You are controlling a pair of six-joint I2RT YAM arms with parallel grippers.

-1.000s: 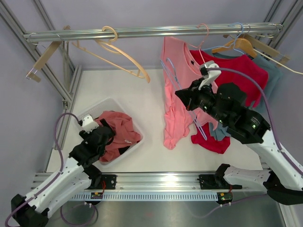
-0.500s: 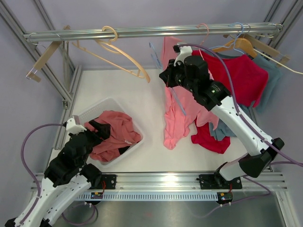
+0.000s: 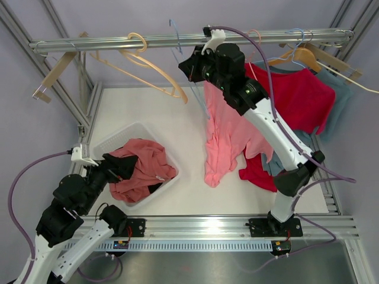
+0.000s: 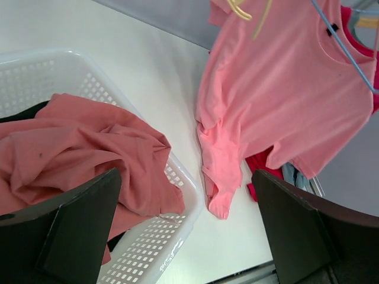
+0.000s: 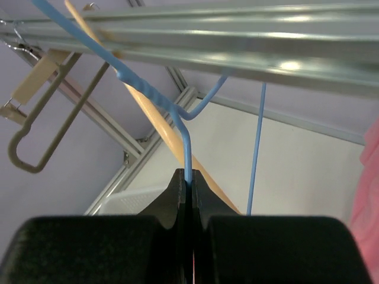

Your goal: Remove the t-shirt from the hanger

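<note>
Item: pink t-shirt (image 3: 224, 133), hanging below the rail (image 3: 106, 42), to the right of the white basket (image 4: 172, 236) and not in it. Blue hanger (image 5: 186, 151): pinched at its neck by the right gripper (image 5: 187, 180), fingers pressed together on the wire, hook up beside the rail. 1 hanger arm runs down past the shirt, clear of it. Left gripper (image 4: 188, 228): fingers spread wide, empty, hovering over the basket, which holds 1 dusty-red garment (image 4: 77, 154) and something black beneath it. Status, as judged: hanger empty and clear of the shirt, being carried to the rail. Remaining: hang the empty hanger on the rail and let go of it.
</note>
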